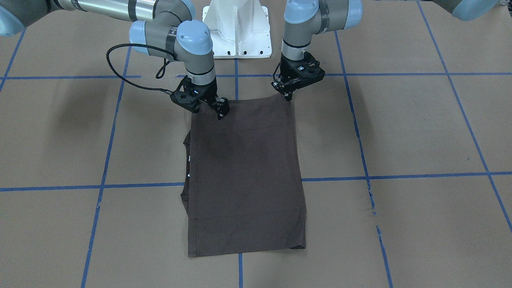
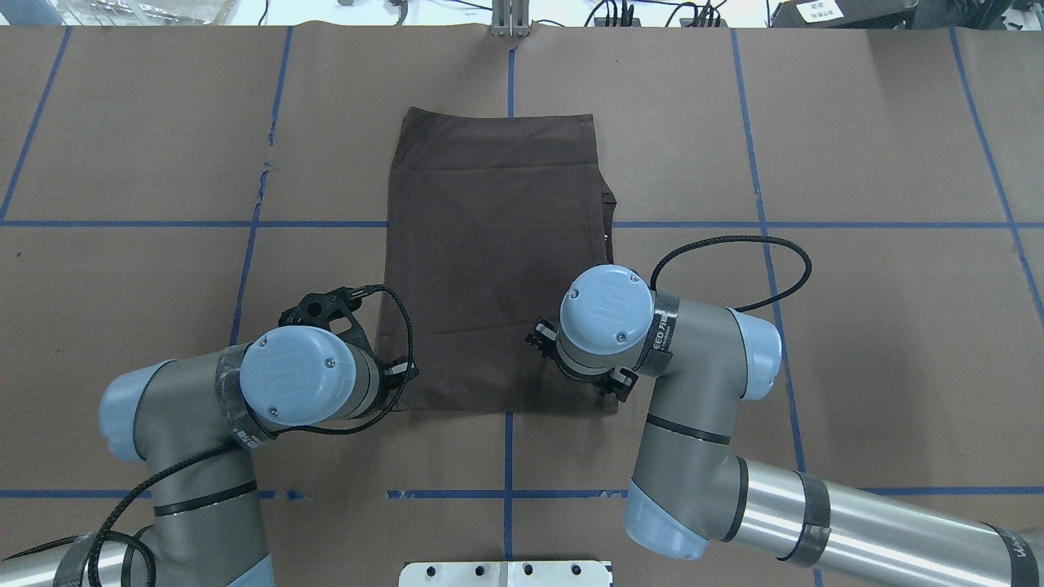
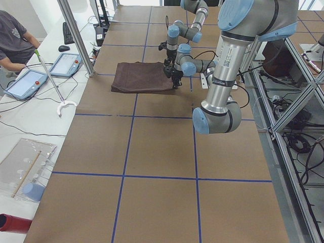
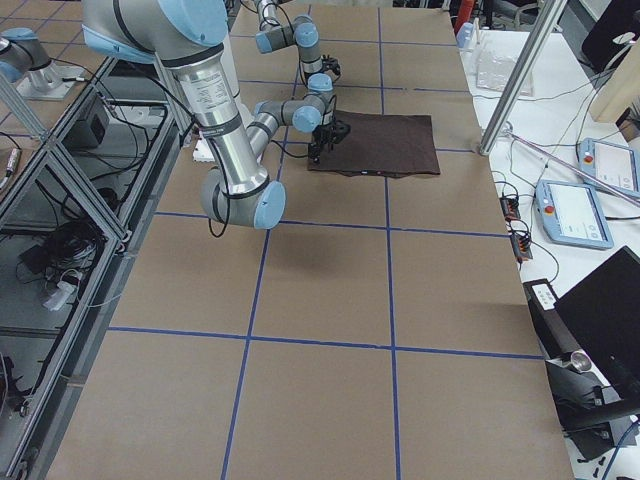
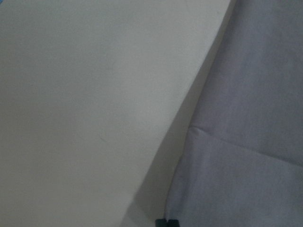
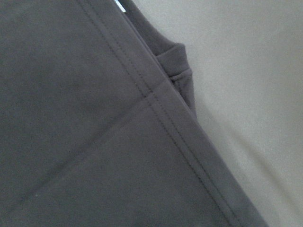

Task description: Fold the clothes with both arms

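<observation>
Left tool (image 1: 289, 96) and right tool (image 1: 221, 111) touch the T-shirt (image 1: 244, 172), left shut, right open.

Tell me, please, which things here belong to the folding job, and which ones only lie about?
For the job: T-shirt, left hand, right hand.

Only lying about: white base pedestal, touchscreen pendants, red cylinder.

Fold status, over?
Left gripper and right gripper at robot-side corners of T-shirt, left shut, right open. T-shirt folded to rectangle, corner at left gripper lifted. Nothing seen blocking.
</observation>
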Controlling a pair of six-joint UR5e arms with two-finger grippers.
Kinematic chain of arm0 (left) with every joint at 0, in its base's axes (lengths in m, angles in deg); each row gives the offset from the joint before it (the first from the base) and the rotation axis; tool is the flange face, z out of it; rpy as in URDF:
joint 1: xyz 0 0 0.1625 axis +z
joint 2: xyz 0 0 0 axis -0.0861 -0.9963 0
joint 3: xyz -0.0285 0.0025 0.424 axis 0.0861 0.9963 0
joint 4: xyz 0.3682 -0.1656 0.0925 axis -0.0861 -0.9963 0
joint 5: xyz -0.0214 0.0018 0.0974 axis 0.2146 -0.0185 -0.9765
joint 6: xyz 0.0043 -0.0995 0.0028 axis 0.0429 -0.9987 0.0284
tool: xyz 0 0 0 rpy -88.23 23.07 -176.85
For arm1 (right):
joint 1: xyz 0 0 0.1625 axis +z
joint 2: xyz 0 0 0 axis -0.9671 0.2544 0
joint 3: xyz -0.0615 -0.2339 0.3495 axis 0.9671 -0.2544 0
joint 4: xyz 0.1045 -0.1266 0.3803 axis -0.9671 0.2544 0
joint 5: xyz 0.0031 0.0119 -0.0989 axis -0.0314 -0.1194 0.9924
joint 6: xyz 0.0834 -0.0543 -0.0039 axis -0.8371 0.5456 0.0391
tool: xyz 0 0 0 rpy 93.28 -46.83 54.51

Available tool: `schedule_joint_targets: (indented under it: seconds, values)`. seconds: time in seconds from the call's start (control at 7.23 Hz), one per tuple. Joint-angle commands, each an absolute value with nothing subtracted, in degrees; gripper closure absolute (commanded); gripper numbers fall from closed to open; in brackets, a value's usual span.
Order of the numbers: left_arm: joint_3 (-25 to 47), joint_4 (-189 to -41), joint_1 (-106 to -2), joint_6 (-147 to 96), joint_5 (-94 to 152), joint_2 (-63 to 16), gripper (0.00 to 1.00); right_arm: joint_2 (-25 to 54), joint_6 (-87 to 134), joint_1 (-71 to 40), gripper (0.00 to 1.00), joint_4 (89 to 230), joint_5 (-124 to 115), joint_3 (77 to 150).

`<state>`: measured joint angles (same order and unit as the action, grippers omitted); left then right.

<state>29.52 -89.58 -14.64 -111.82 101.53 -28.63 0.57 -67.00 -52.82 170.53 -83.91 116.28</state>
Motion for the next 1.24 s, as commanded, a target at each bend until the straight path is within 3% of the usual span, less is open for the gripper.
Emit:
schedule_joint_targets:
  seconds: [0.0, 0.69, 0.83, 0.97, 1.11]
  values:
    - [29.6, -89.6, -14.6, -111.8, 101.5, -28.6, 1.00, 1.3, -67.2, -53.0, 0.00, 170.8, -84.0, 116.7]
    - [29.7, -89.6, -14.7, -111.8, 101.4, -28.8, 1.00, 1.9, -67.3, -53.6, 0.02, 171.0, -83.9, 116.6]
    - [30.1, -89.4, -14.7, -111.9, 101.4, -28.8, 1.00, 1.9, -68.5, -53.6, 0.43, 171.1, -83.9, 116.7]
    - [30.2, -89.3, -14.7, -111.9, 101.4, -28.8, 1.00, 1.8, -68.5, -53.6, 0.75, 171.1, -84.1, 116.7]
    - [30.2, -89.3, -14.7, -111.9, 101.4, -28.8, 1.00, 1.8, -68.5, -53.6, 0.91, 171.1, -84.2, 116.8]
